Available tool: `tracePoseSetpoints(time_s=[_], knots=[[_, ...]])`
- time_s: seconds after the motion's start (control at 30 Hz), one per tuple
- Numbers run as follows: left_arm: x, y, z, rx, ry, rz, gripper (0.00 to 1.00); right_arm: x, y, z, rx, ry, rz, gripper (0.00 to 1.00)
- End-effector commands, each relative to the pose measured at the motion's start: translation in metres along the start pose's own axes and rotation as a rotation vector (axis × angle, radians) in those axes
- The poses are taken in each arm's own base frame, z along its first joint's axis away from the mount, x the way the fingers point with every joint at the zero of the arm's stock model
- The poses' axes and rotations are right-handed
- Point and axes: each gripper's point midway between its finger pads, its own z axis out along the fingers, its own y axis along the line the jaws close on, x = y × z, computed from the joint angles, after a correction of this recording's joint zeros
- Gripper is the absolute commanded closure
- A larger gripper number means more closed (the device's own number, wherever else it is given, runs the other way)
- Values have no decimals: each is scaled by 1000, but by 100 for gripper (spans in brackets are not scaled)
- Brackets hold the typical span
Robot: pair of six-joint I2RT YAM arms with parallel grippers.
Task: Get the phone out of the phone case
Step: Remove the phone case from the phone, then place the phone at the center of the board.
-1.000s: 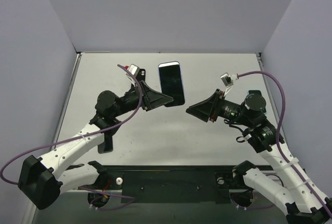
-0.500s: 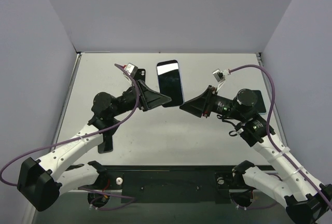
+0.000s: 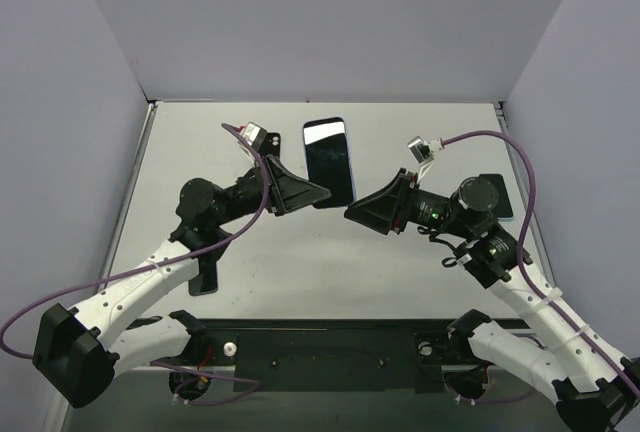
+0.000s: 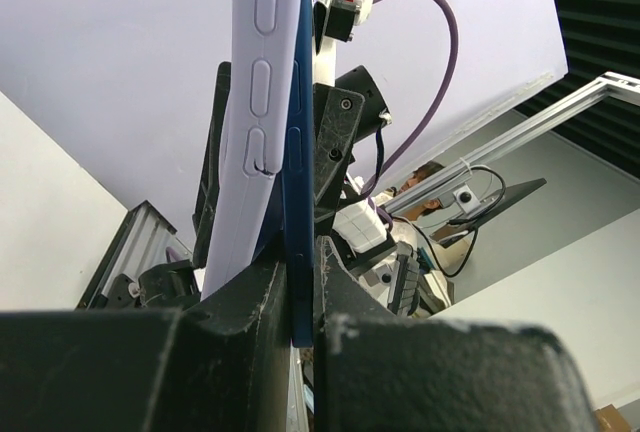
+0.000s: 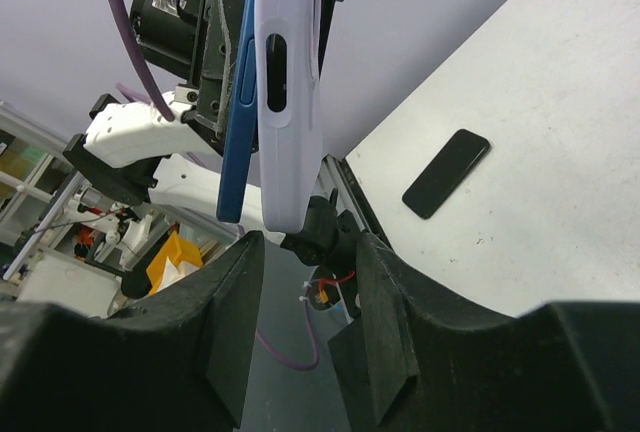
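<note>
The left gripper (image 3: pixel 318 190) is closed tight on the bottom end of the phone (image 3: pixel 329 157) and holds it up off the gray table (image 3: pixel 420 132), near 12 o'clock. The phone is flat, with a shiny black glass front and a thin blue edge. The pale purple case (image 4: pixel 255 102) sits on its back, smooth, with long button bumps. The right gripper (image 3: pixel 352 214) is at the phone's 5 o'clock. Its black fingers (image 5: pixel 235 292) are apart, by the case's round end. A small black slab (image 3: pixel 205 278) lies flat at 8 o'clock.
</note>
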Motion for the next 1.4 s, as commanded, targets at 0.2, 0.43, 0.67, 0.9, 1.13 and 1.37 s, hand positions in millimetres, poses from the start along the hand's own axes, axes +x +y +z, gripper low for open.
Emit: tracePoseSetpoints(time_s=[0.2, 0.43, 0.67, 0.9, 1.13, 1.37], knots=[[0, -39, -3, 133, 10, 59, 100, -34, 19, 10, -66, -121, -77, 63], [7, -44, -9, 154, 29, 58, 100, -48, 17, 23, -82, -163, -73, 64], [15, -28, -16, 70, 42, 46, 100, -61, -82, 0, 473, -256, -54, 100], [38, 42, -53, -280, 61, 104, 100, -66, -205, -121, 1194, -402, -17, 100], [70, 187, -174, -1001, -6, 84, 100, -44, -203, -117, 1097, -346, -26, 100], [76, 226, -230, -1291, -86, 125, 100, -28, -197, -103, 999, -320, 29, 100]])
